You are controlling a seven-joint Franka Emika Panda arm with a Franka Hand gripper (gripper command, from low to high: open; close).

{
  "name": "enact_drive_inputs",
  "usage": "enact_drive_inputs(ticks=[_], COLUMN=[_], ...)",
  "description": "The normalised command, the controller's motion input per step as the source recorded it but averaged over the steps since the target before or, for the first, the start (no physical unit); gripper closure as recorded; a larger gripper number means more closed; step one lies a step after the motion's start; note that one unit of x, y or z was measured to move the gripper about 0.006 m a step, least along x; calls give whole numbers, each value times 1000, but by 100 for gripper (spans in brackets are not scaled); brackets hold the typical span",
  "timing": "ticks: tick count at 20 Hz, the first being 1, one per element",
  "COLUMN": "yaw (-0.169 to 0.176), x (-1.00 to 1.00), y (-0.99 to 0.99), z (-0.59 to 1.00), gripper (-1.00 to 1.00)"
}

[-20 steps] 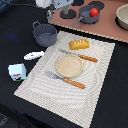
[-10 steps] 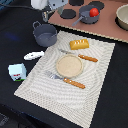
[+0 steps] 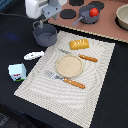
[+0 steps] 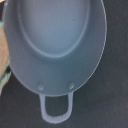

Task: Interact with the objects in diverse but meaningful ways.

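Hovering over the grey pot (image 3: 45,34), your claw (image 3: 40,21) sits at the far corner of the striped placemat (image 3: 95,80), toward the exterior view's left. The claw is open: the exterior view shows its two fingers spread wide apart, though the wrist view shows no fingers at all.

What matters for your next move is that the pot lies directly below the claw. In the wrist view the pot (image 4: 55,45) fills nearly the whole picture, looks empty inside, and shows one looped handle (image 4: 56,107) sticking out from its rim. That handle gives you the pot's long axis, running rim to rim through the handles; the opposite handle is out of shot. If you mean to lift the pot, I judge a straight descent onto the rim or the handle is all that is needed, with no sideways travel.

The other pieces are well apart from the claw: the bread loaf (image 3: 79,44) on the placemat just beyond the round plate (image 3: 68,65), the white fish piece (image 3: 33,55) and the milk carton (image 3: 17,72) on the dark tabletop (image 3: 15,100), the tomato (image 3: 93,11) in a pan on the toy stove (image 3: 107,25).
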Motion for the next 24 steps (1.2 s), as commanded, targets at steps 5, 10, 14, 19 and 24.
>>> enact_drive_inputs(ticks=[5,10,14,19,24], yaw=[26,7,1,0,5], x=[-503,-201,-45,-62,-58], y=[-230,-201,-170,-179,-151], z=[-298,-198,-198,-263,-279], gripper=[-100,-100,-100,-100,-100])
